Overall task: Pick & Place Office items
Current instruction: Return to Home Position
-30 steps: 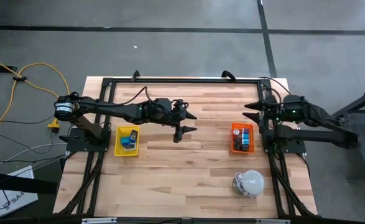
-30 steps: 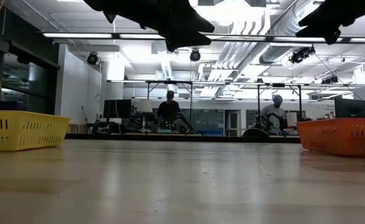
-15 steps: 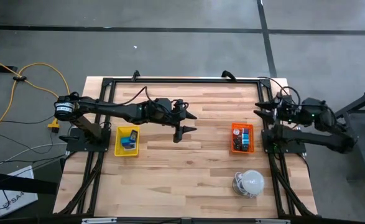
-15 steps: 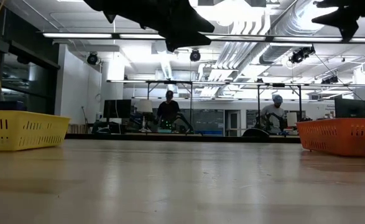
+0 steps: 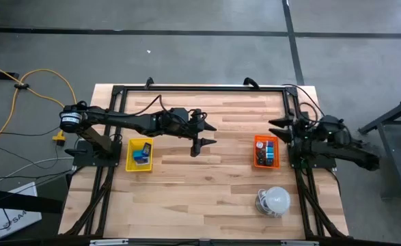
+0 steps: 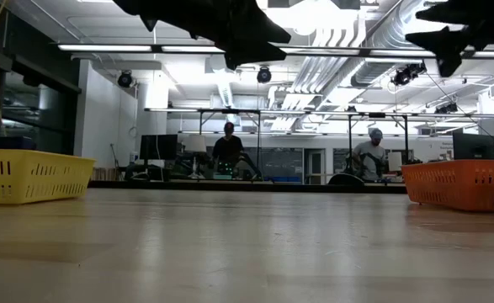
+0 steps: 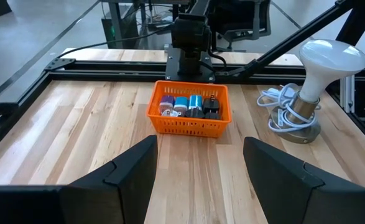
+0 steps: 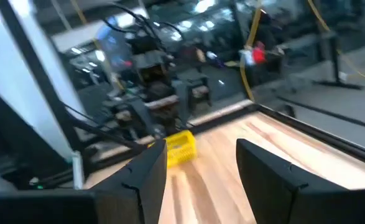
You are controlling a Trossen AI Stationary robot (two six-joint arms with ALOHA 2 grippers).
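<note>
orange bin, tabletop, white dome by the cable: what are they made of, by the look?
Orange bin: probably moulded plastic, matte; slotted lattice walls, one even colour.
Tabletop: wood, butcher-block style, light satin finish; glued strips and grain show.
White dome: smooth and slightly glossy; plastic or glass, cannot tell which.

Robotics lab in large industrial hall.
- Low view: open ceiling, exposed ducts (image 6: pixel 360 50) upper right, strip lights (image 6: pixel 129 48) upper left.
- Centre background: two persons (image 6: pixel 228 145) (image 6: pixel 371 150) at far workstations among metal frames and screens (image 6: pixel 158 146).
- High view: grey concrete floor (image 5: pixel 186 61), dark tape lines (image 5: pixel 152 31) across top, loose yellow cable (image 5: pixel 48 71) at left, wood-plank counter (image 5: pixel 214 178) in black metal frame at centre.
</note>
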